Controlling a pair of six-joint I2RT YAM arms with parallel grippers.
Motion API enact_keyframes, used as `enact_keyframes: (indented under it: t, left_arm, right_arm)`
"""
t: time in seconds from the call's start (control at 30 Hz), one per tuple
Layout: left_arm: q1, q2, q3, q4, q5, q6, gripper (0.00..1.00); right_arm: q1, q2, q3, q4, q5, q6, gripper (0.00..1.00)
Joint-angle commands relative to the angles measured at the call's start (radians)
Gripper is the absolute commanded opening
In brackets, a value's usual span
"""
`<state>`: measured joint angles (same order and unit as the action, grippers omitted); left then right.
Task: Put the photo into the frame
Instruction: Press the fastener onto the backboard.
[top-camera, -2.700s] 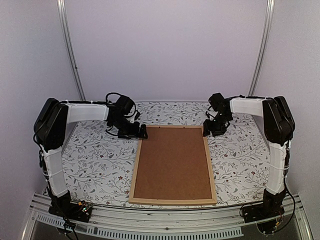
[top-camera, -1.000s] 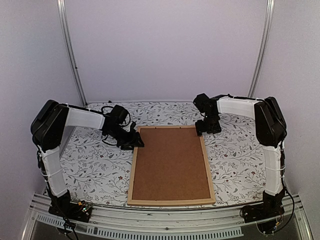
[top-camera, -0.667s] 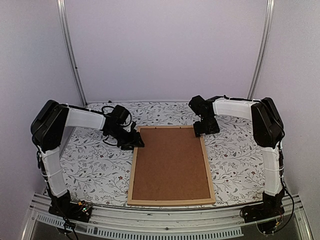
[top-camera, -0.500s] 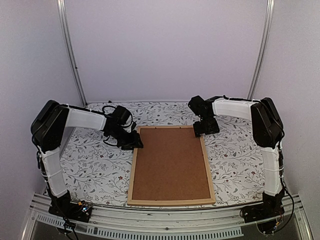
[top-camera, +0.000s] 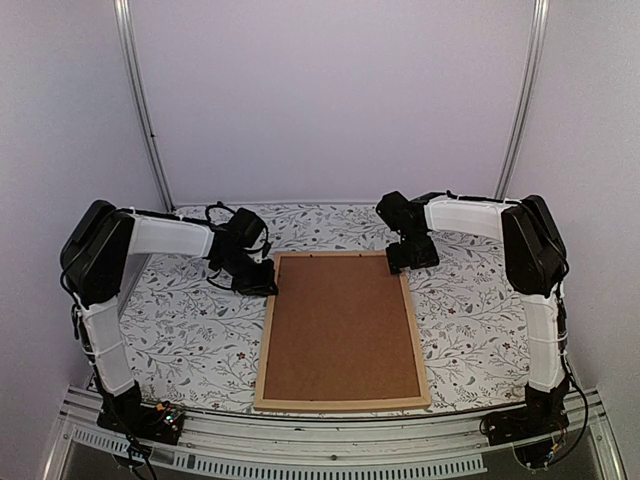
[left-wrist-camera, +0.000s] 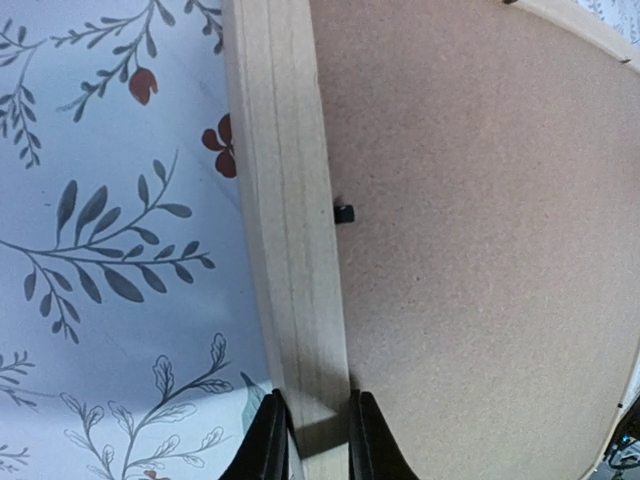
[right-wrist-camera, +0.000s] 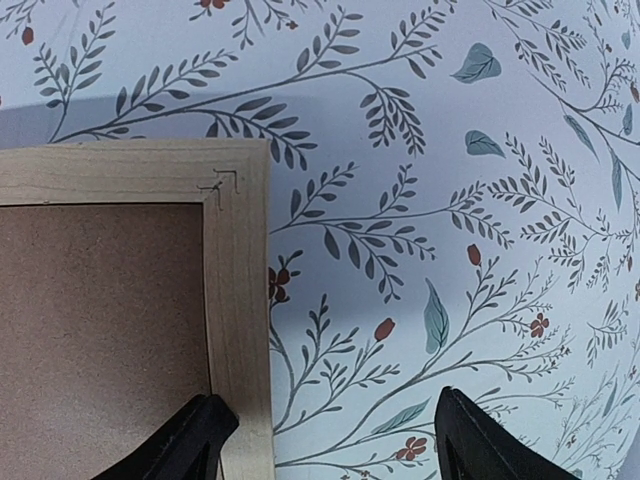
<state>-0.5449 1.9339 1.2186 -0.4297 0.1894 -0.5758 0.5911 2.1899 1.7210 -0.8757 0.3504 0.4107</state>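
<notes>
Left claw (left-wrist-camera: 318, 445) newly tight around frame (left-wrist-camera: 285, 200) edge

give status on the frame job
left tool clamped on frame, left bar. right tool open at far right corner. backing board in frame; photo unseen.

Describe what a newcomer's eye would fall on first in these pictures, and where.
A large light-wood frame lies flat mid-table on the floral cloth, its plain brown backing board facing up. The left tool pinches the frame's left bar near the far corner, while the right tool hangs open over the far right corner.
</notes>
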Motion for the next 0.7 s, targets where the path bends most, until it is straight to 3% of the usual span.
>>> enact_keyframes:
  t: [0.0,0.43,0.67]
  left_arm:
    - [-0.036,0.051,0.005,0.018,-0.019,0.06,0.0]
    - [-0.05,0.026,-0.07,0.086,-0.067,-0.007,0.0]
    - [-0.05,0.019,-0.08,0.104,-0.073,-0.011,0.0]
  right_arm:
    - [0.067,0.081,-0.023,0.023,-0.183,-0.01,0.77]
    - [0.039,-0.075,-0.027,0.034,-0.242,-0.008,0.86]
    - [0.036,-0.154,-0.062,-0.025,-0.195,0.012,0.86]
